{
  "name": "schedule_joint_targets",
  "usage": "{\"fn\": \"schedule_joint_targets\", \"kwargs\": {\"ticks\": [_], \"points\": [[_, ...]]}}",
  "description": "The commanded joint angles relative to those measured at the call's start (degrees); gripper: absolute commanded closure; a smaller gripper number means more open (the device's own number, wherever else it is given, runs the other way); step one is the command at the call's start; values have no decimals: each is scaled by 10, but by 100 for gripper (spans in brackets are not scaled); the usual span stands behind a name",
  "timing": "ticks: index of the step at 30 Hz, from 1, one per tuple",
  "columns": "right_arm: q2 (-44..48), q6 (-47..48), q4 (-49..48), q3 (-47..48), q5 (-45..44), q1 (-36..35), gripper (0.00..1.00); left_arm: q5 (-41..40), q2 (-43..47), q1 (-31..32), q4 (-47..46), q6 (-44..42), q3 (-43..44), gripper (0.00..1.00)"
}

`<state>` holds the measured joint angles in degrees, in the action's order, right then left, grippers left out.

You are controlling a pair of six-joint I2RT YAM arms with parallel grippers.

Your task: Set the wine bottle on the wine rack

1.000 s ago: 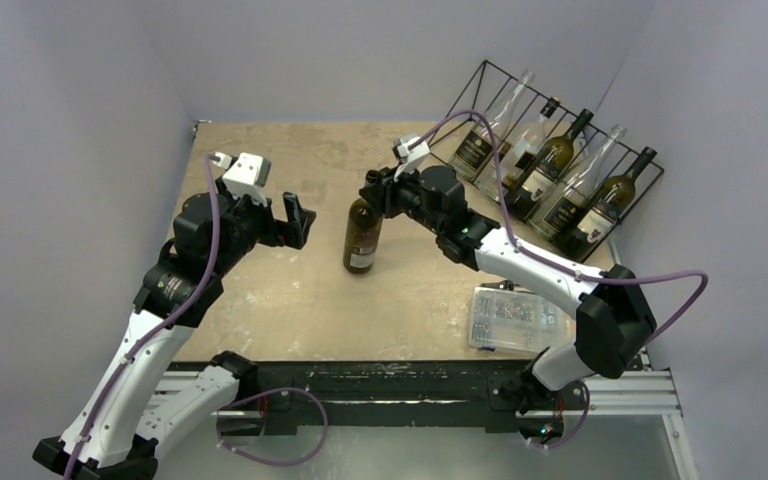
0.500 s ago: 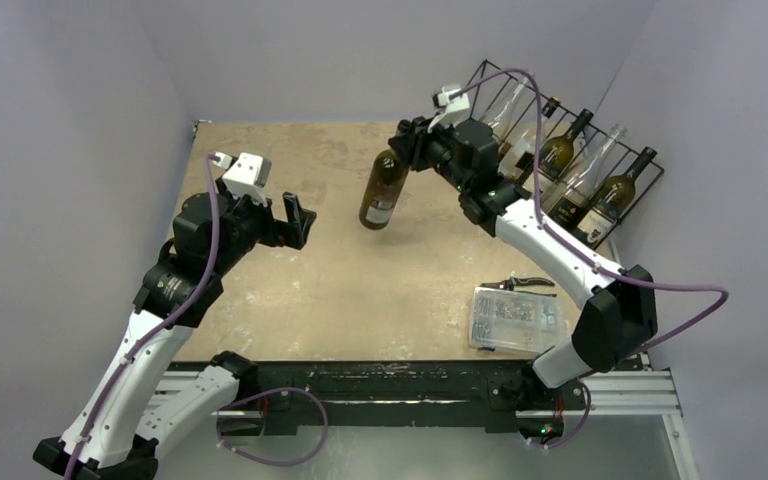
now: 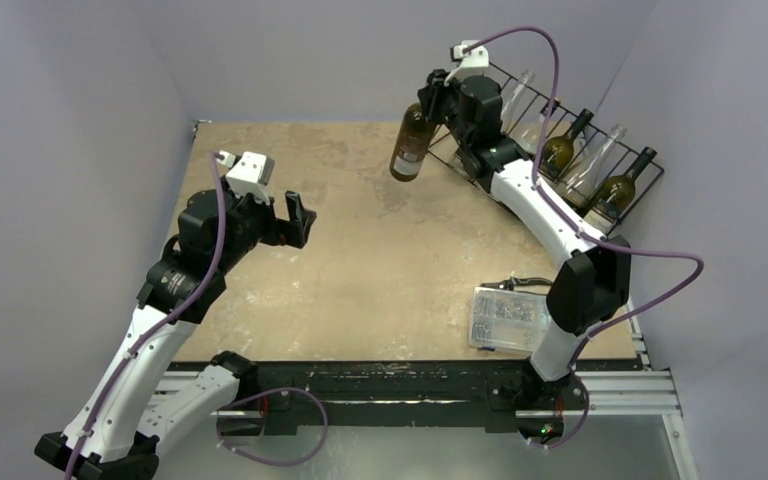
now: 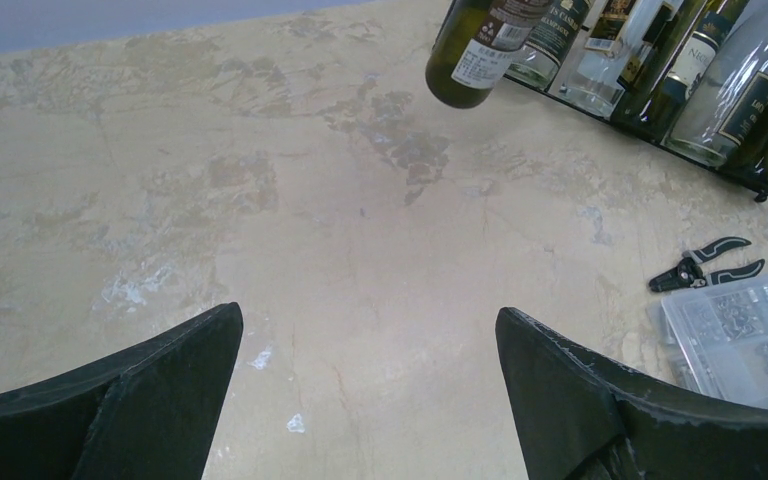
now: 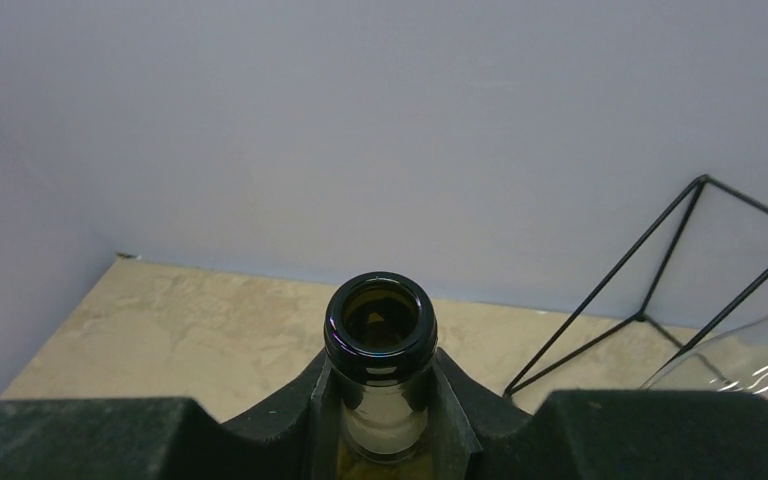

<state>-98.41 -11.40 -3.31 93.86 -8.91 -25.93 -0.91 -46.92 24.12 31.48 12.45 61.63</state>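
Nearest, by the right arm's base, a clear plastic box (image 3: 508,320) lies flat on the table (image 3: 360,290) with its lid closed. Its compartments hold small metal parts, too small to name. Black-handled pliers (image 4: 705,265) lie just beyond the box, on the far side of it.

To the left, the left gripper (image 4: 370,320) hovers above the bare tabletop with its fingers spread wide, grasping nothing.

Farther back, the right gripper (image 5: 380,400) is clenched on the neck of the wine bottle (image 3: 412,145), just below the lip. The bottle hangs clear of the table, tilted, with its base down and to the left. It is just beside the left end of the wine rack (image 3: 660,170) and not yet in it. It is dark olive-brown glass with a pale label on its body, and its mouth is open.

Along the far right wall, the black wire rack holds several bottles (image 3: 615,192) lying slanted side by side, some of dark green glass and some clear.
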Motion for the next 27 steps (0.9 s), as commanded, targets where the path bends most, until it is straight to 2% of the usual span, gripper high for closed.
{"fn": "schedule_joint_targets", "kwargs": {"ticks": [1,10,16,27], "points": [[-17,32,-66,82,-53,32,100,0,0,-3,-8,-5,24,2],[-114,37,-24,215,-49,84,100,-1,4,-4,-7,-6,25,2],[-147,23,-30,237,-38,114,100,3,0,-4,-8,-5,24,2],[-227,-57,-25,300,51,170,100,6,-13,-4,-7,-2,25,2]]}}
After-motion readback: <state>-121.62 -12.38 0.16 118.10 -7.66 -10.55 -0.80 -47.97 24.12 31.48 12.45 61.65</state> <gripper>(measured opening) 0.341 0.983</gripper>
